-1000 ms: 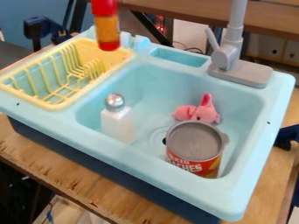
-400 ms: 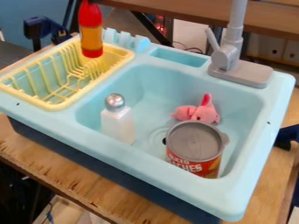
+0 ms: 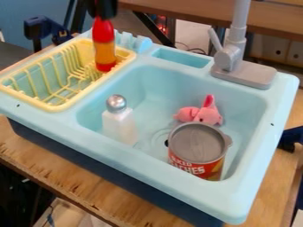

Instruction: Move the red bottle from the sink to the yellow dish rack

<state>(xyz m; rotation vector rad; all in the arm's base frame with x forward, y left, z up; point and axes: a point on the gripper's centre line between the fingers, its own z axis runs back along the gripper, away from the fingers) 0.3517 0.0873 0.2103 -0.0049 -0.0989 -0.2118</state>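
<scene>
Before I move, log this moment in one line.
jaws: holding red bottle | pose: roughly upright, at yellow rack | rack contact: unclear | sink: white bottle, can, pink toy

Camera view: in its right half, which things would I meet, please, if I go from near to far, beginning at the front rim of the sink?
Front rim → can → pink toy → gray faucet.

One sink point(image 3: 142, 165), one faucet point(image 3: 230, 58) and one dish rack point(image 3: 54, 107) are showing; one red bottle point(image 3: 105, 44), one shaker point(image 3: 119, 122) and one can point(image 3: 198, 148) are making three containers, and one stuffed toy point(image 3: 204, 116) is showing too.
</scene>
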